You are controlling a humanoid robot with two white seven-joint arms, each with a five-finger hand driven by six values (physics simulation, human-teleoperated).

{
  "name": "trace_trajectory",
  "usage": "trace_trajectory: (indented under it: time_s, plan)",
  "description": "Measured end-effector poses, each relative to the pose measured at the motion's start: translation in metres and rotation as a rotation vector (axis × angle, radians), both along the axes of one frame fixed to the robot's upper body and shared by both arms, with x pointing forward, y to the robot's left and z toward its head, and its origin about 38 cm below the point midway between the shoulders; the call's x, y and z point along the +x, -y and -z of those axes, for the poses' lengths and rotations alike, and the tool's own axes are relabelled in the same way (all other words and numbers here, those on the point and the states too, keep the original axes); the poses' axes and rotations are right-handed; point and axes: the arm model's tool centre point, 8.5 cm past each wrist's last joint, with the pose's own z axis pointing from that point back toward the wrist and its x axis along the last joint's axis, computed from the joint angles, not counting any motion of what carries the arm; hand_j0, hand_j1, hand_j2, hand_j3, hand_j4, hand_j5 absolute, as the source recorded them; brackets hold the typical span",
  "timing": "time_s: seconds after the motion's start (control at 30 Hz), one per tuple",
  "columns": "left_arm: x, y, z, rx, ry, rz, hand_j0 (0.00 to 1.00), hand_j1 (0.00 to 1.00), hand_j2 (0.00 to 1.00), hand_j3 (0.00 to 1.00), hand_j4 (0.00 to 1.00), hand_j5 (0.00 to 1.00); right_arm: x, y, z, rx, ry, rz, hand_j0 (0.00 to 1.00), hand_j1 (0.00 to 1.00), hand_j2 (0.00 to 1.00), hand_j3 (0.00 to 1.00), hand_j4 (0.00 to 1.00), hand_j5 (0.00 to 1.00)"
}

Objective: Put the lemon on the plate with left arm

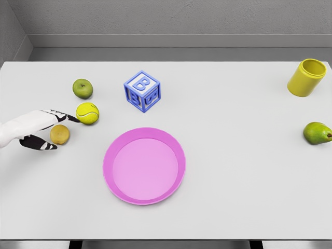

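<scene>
A dull yellow-brown lemon [59, 135] lies on the white table [233, 171] near its left edge. My left hand [64, 133] comes in from the left and is open around it: the upper fingers [59, 115] stretch above the lemon, their tips almost at a yellow tennis ball [87, 113], and the dark thumb [40, 144] lies below and left of the lemon. The fingers are not closed on the lemon. The pink plate [110, 167] sits empty at the middle front, to the right of the lemon. My right arm does not show.
A green apple [82, 88] lies behind the tennis ball. A blue letter block [142, 91] stands behind the plate. At the far right are a yellow cup [306, 77] and a green pear [317, 133].
</scene>
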Motion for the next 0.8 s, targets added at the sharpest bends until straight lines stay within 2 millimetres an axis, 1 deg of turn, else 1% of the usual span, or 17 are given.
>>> trace_trajectory:
  time_s: [0.27, 0.8]
  plan:
    - [0.000, -0.001, 0.003, 0.002, -0.007, -0.005, 0.86, 0.86, 0.86, 0.86, 0.86, 0.86, 0.000, 0.000, 0.000, 0.000, 0.000, 0.000, 1.00, 1.00, 1.00, 1.00, 1.00, 1.00]
    - [0.001, -0.013, 0.012, 0.013, -0.032, -0.039, 0.86, 0.86, 0.86, 0.86, 0.86, 0.86, 0.000, 0.000, 0.000, 0.000, 0.000, 0.000, 1.00, 1.00, 1.00, 1.00, 1.00, 1.00]
